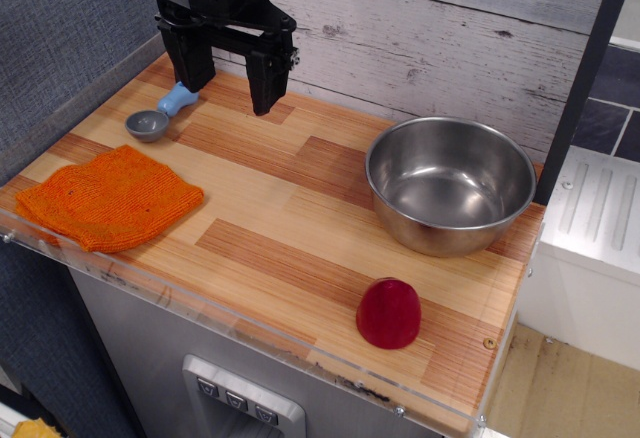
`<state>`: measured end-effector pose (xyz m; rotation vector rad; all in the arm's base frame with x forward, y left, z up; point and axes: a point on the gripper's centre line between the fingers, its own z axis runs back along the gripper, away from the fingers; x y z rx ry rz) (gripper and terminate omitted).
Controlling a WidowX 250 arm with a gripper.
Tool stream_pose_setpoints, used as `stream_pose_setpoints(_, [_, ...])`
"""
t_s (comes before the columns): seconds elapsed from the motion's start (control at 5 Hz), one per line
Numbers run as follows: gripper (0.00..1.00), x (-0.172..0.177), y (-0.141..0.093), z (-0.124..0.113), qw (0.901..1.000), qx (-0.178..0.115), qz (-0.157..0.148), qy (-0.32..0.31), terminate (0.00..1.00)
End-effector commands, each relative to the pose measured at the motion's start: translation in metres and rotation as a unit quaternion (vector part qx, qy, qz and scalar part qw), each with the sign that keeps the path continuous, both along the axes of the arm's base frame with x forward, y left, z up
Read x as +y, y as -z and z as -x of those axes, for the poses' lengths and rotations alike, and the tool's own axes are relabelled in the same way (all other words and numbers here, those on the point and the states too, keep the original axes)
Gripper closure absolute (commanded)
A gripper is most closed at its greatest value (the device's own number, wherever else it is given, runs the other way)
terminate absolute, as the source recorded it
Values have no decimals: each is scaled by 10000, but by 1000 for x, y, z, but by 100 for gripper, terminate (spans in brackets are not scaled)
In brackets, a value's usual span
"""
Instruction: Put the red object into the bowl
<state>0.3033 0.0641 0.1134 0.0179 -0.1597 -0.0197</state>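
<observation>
Red object [389,312] sits alone lower right, near counter edge, just below bowl [450,183]. Gripper [232,80] upper left, fingers spread, holding nothing, grab not yet begun.

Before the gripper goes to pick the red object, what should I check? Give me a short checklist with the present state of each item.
1. Gripper open and holding nothing: ok, its fingers are spread.
2. Red object free to grasp: ok, it sits alone near the front edge.
3. Bowl empty and upright: ok.
4. Path from gripper to red object free: ok, the orange cloth and the scoop lie to the side.
5. Red object stable against rolling off the edge: cannot tell.
</observation>
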Motion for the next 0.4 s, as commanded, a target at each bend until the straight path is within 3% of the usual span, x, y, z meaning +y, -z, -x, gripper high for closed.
stream_pose_setpoints(0.0, [0, 0, 0, 0, 10000, 0, 0, 0, 0])
stream_pose_setpoints(0.2, [0, -33, 4, 3, 9996, -131, 25, 261, 0])
